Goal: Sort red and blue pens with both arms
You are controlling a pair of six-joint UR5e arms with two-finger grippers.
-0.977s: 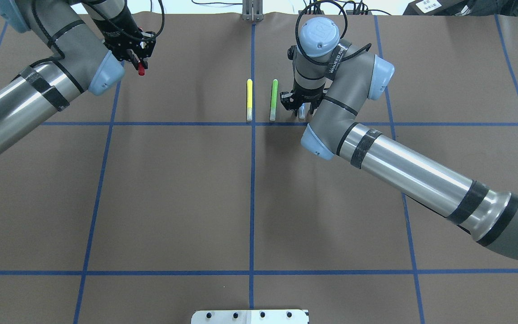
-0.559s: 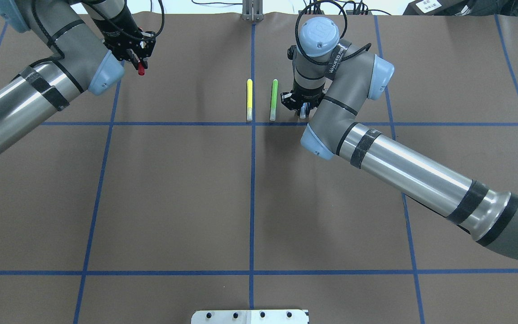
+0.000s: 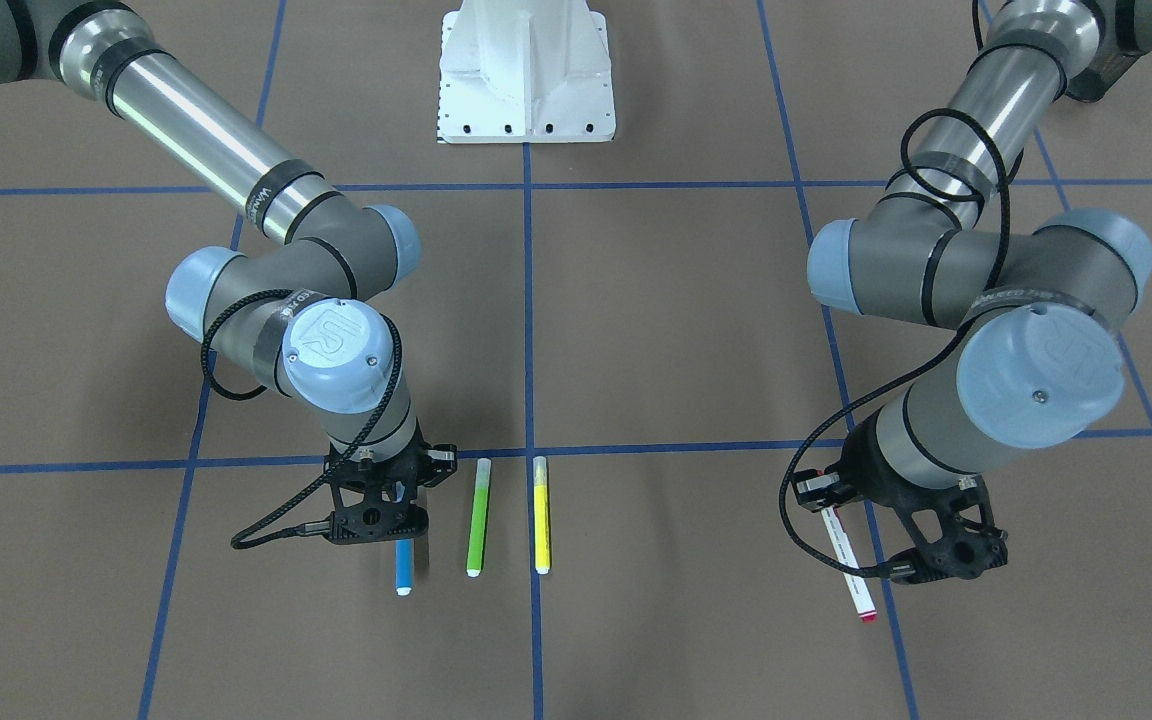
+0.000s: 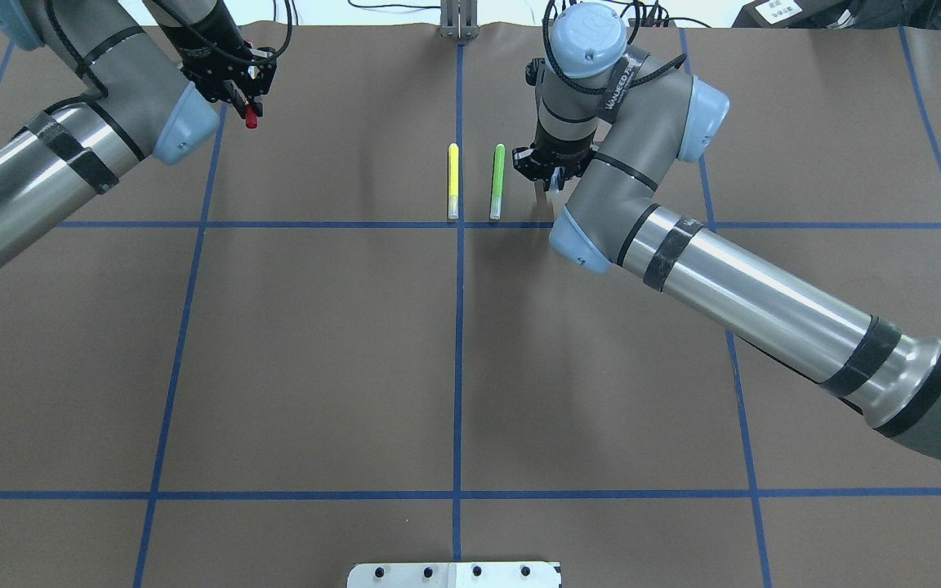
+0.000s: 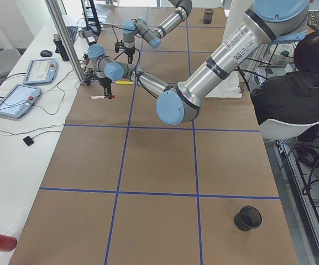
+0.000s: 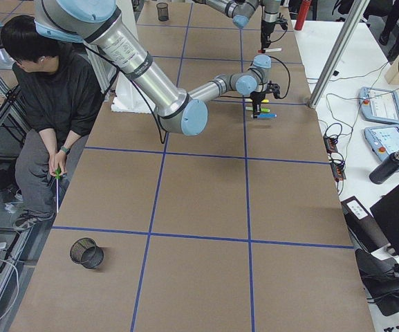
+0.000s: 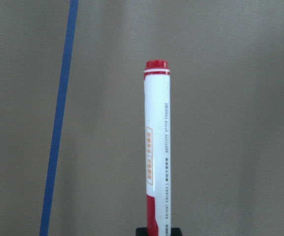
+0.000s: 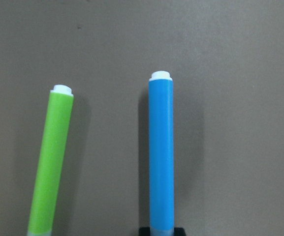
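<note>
Pinching the blue pen (image 3: 402, 572) in the right jaws, low over the table (image 3: 656, 330) — long axis away from the robot, just beside the green marker (image 3: 477, 516), roughly parallel; clamping the red pen (image 3: 848, 560) in the left jaws, well apart — likely carrying outward next.

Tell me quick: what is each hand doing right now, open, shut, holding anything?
Left hand: closed, holding the red pen.
Right hand: closed, holding the blue pen.
</note>
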